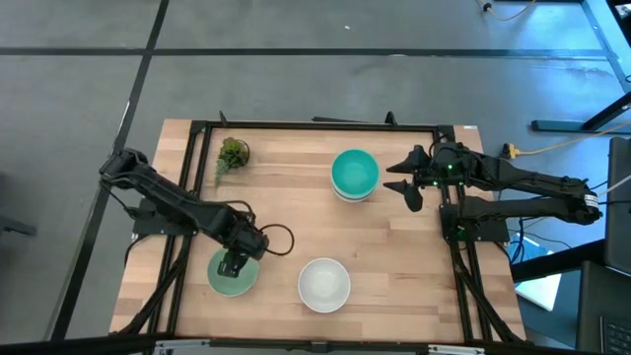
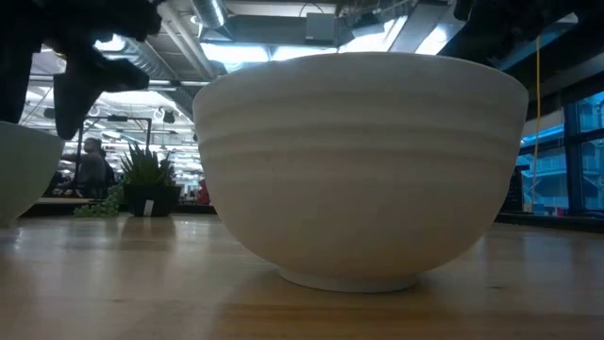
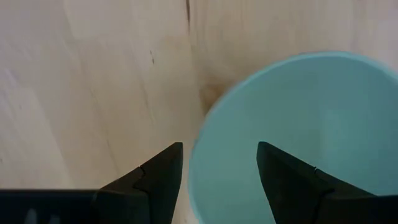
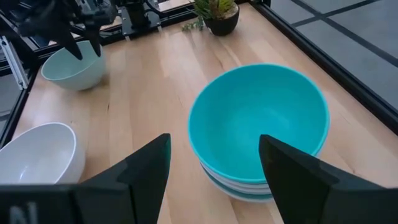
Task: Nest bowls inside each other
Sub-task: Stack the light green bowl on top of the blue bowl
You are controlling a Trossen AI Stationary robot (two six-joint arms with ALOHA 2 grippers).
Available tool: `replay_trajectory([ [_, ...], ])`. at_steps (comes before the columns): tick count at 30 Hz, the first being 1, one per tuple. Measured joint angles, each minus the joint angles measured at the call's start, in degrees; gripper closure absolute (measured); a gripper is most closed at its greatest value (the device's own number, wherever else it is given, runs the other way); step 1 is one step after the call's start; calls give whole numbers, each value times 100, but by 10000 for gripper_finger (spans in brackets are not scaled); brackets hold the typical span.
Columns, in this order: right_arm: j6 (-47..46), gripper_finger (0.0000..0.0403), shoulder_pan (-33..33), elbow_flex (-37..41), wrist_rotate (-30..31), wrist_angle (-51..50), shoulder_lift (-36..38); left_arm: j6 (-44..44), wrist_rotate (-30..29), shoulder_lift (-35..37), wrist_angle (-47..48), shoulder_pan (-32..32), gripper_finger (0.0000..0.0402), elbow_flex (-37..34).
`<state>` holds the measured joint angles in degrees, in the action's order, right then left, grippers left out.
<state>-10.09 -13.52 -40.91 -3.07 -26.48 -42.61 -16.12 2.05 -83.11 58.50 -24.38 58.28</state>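
Bowls sit in three spots on the wooden worktop (image 1: 286,197), and the lone white bowl (image 1: 324,283) near the front edge serves as the landmark. To its left lies the pale mint green bowl (image 1: 233,274), with the left end effector (image 1: 232,264) directly above its rim, fingers (image 3: 155,180) spread apart, one outside the wall and one over the hollow, gripping nothing yet. Behind the white bowl and slightly to its right stands the stack, a teal bowl (image 1: 354,172) on top of white ones. Right of that stack hovers the right end effector (image 1: 409,187), its fingers (image 4: 146,171) likewise parted and empty. The step in hand looks like picking up the mint bowl. The next move calls for lowering the left fingers astride the rim, pinching the wall, then lifting and carrying the bowl over another one. A small potted plant (image 1: 233,154) stands far behind the mint bowl, out of the way.
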Motion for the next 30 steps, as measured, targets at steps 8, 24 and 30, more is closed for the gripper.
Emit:
replay_trajectory([
  [8, -13, 157, 0, 0, 0, 11, 0, 146, -60, -557, -2, 0, 203, -2],
  [24, -17, 157, 0, 0, -2, 11, 0, 140, 45, -689, -144, 107, 330, -4],
  [30, -17, 157, -2, 0, -3, 11, 0, 131, 86, -689, -258, 248, 387, -4],
])
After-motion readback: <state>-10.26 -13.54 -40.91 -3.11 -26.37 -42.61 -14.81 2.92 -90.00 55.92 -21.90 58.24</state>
